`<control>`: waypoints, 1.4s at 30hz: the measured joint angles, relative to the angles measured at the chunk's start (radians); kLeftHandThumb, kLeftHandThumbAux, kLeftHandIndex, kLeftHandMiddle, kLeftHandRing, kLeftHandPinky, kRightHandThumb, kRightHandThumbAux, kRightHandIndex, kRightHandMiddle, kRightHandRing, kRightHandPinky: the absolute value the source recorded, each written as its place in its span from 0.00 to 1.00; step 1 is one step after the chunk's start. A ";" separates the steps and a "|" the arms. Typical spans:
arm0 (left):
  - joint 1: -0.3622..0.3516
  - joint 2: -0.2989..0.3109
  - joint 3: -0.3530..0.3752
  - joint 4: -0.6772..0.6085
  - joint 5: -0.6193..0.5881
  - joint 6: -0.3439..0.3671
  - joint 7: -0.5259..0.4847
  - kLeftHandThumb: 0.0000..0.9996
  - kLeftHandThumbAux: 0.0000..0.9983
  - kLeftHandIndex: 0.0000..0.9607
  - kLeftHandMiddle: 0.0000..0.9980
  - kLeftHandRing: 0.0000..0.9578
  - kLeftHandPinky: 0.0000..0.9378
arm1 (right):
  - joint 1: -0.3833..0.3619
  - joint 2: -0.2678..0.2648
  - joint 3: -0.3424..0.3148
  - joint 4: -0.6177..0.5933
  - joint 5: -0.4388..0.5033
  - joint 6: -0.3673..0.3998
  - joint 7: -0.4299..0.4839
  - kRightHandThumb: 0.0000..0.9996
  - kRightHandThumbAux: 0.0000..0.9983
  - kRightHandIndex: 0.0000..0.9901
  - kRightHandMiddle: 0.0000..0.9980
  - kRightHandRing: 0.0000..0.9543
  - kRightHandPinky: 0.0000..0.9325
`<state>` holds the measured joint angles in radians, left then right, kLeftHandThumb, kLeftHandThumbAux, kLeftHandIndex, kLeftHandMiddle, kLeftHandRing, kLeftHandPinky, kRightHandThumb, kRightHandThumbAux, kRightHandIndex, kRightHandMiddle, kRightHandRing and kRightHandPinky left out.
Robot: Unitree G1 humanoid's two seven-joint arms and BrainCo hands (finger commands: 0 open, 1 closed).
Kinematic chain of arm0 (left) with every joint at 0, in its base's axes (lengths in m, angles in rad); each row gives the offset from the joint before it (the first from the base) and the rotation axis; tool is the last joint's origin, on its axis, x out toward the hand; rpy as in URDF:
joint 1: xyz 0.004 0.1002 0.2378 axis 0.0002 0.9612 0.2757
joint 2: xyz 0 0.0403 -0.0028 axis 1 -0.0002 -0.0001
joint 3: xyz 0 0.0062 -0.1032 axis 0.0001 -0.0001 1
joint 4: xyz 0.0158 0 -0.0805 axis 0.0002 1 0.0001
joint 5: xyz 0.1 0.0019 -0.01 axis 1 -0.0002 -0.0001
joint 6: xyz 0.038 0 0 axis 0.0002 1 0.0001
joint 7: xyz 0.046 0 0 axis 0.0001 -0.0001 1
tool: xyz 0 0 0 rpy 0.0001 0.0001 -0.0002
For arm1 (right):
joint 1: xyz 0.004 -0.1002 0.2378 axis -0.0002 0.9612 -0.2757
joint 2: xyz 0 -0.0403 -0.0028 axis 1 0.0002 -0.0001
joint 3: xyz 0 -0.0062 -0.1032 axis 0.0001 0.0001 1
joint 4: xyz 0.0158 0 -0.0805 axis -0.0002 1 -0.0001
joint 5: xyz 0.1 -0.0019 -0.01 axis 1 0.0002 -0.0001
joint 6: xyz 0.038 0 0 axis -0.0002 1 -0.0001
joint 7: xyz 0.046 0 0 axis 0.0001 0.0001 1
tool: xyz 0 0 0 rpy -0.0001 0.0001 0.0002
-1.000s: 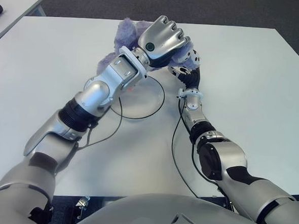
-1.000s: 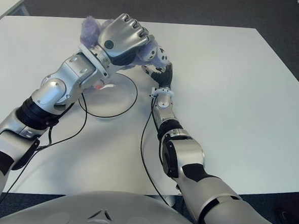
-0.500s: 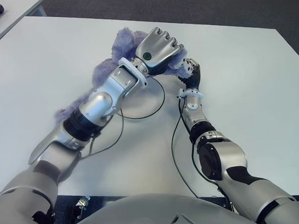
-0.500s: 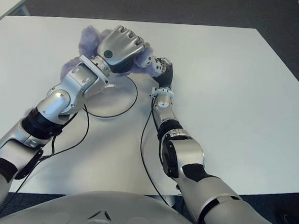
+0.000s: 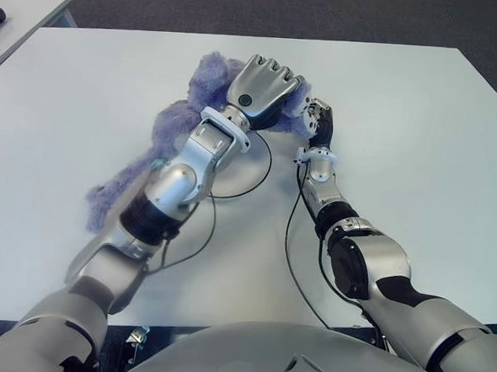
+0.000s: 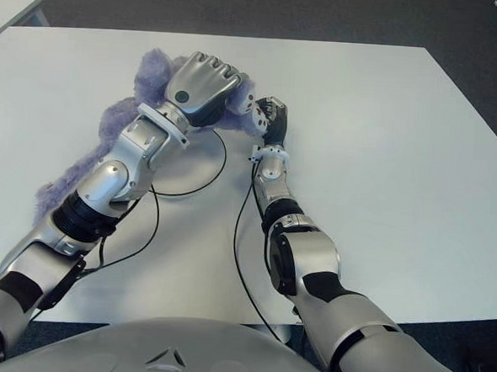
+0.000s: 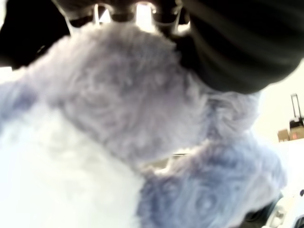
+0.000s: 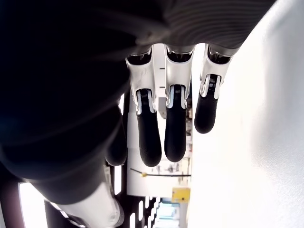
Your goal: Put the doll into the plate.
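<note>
On the white table [image 5: 405, 103]:
Left hand [image 5: 265, 87]: fingers clamped on the purple plush doll [image 5: 172, 126] at the plate's far edge.
Doll: draped leftward off the plate [image 5: 247, 173].
Right hand [image 5: 318, 123]: just right of the doll, fingers straight, empty.

1. The far middle of the table [image 5: 405, 103] is occupied by the left hand [image 5: 263, 87], closed on the purple doll [image 5: 206, 72] at the plate [image 5: 248, 171].
2. Passage on its right side is blocked by the right hand [image 5: 318, 123], fingers extended.
3. The doll's trailing body obstructs the left-centre.
4. The right edge and far corners are left bare.
</note>
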<state>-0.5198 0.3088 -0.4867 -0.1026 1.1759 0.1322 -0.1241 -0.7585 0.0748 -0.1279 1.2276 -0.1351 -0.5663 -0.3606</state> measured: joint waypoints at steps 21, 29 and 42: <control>0.089 -0.091 0.079 0.166 -0.138 0.016 0.302 0.85 0.67 0.41 0.55 0.83 0.84 | 0.000 0.000 -0.002 0.000 0.001 0.000 0.019 0.05 0.93 0.36 0.34 0.33 0.29; 0.120 -0.146 0.085 0.173 -0.186 0.025 0.327 0.85 0.67 0.41 0.54 0.84 0.86 | 0.000 0.000 -0.006 0.000 0.002 0.000 0.031 0.03 0.90 0.36 0.34 0.32 0.28; 0.149 -0.195 0.084 0.197 -0.215 0.004 0.435 0.85 0.67 0.42 0.55 0.80 0.81 | 0.000 0.000 -0.010 0.000 0.003 0.000 0.040 0.12 0.90 0.35 0.36 0.35 0.30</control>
<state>-0.3711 0.1142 -0.4023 0.0944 0.9604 0.1358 0.3105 -0.7584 0.0743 -0.1374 1.2273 -0.1318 -0.5665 -0.3206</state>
